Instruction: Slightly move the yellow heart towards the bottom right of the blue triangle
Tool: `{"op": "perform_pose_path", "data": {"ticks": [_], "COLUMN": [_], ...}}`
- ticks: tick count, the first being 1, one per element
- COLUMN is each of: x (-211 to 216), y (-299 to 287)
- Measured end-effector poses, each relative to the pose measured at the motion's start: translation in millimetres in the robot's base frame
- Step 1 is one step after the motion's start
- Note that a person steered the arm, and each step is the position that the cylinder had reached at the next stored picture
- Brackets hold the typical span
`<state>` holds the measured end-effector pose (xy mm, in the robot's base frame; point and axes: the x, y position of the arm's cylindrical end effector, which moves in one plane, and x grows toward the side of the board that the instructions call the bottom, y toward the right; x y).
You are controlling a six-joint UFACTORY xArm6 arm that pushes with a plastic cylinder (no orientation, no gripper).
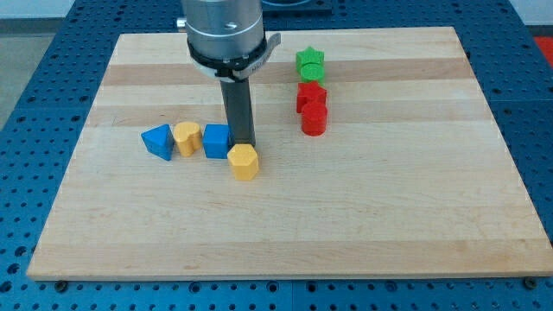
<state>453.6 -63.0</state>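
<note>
Nearest the view's bottom: yellow pentagon (244, 161), sitting just below and right of blue cube (216, 141). Directly behind it, my tip (241, 143), at the pentagon's top edge and close against the cube's right side; cannot tell whether touching either. Carries no jaws, so nothing to clench or release: bare rod, holding nothing.

Farther to the view's left, yellow heart (186, 138), wedged between blue triangle (157, 142) on its left and the cube on its right, seemingly touching both. Lies level with the triangle, not yet toward its lower right. Well apart at the view's upper right: green star (310, 59) just above a green block (311, 74), with red blocks (313, 108) just below. No concern there.

Risks, judged from this layout alone:

- **Wrong side.** Stands on the far side of the cube from the heart. By driving straight left, would shove the cube into the heart and the heart into the triangle, shifting the reference itself.
- **Wrong block.** By pushing downward from here, would only send the pentagon toward the view's bottom.
- **Tight route.** Needs a path round the top of the cube to reach the heart's upper edge. By cutting that corner close, could clip the cube.
- **Crowded target.** With an off-centre push on the wedged heart, may spin it or drag the triangle along.
- **Overshoot.** Calls for a short stroke only. With a long one, would carry the heart far below the triangle rather than slightly toward its lower right.
</note>
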Motion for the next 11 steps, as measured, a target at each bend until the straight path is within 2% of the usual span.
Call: {"op": "perform_pose_path", "data": {"ticks": [1,2,4,5,8,10,11], "x": [23.2,18.5,-38.1,-50.8,-53.0,-49.4,-32.0], "y": [0.5,0.5,0.5,-10.6,-78.0,-78.7,-78.7]}}
